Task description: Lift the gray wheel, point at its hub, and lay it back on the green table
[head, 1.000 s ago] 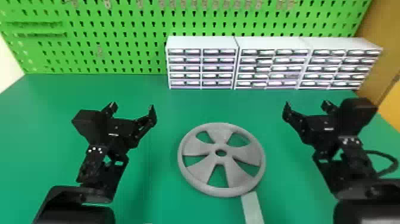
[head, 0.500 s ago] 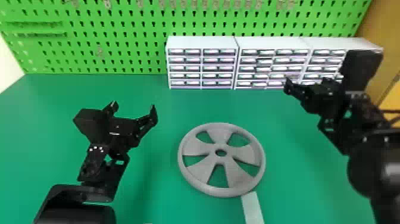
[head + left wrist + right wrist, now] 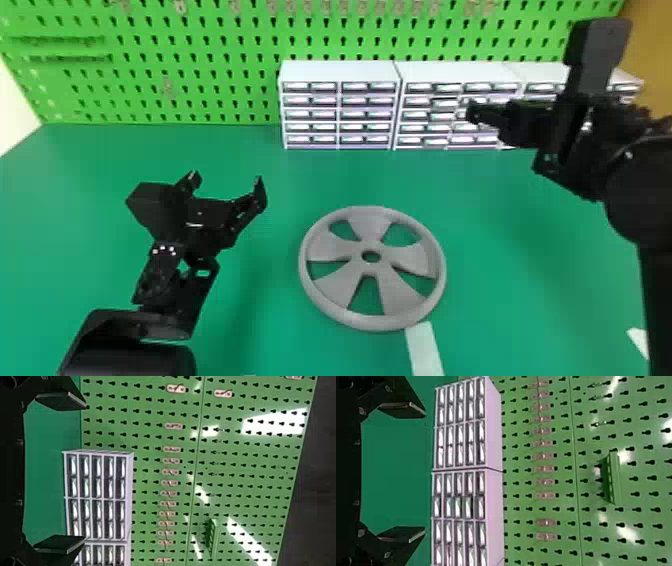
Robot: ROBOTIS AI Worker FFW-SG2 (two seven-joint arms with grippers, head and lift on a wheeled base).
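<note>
The gray wheel lies flat on the green table, its hub hole facing up, with no gripper touching it. Left of it in the head view, my left gripper stands open above the table. My right gripper is raised at the upper right, in front of the drawer cabinets and well away from the wheel. In the left wrist view the left gripper has its two fingers wide apart with nothing between them. The right gripper is likewise open and holds nothing in the right wrist view.
White drawer cabinets line the table's back edge before a green pegboard. A pale strip lies by the wheel's near rim. Another light piece is at the lower right, beside the right arm.
My right arm has lifted from beside the wheel, rising and turning so its gripper points leftward in the head view. The left arm has barely shifted, and the wheel has stayed put.
</note>
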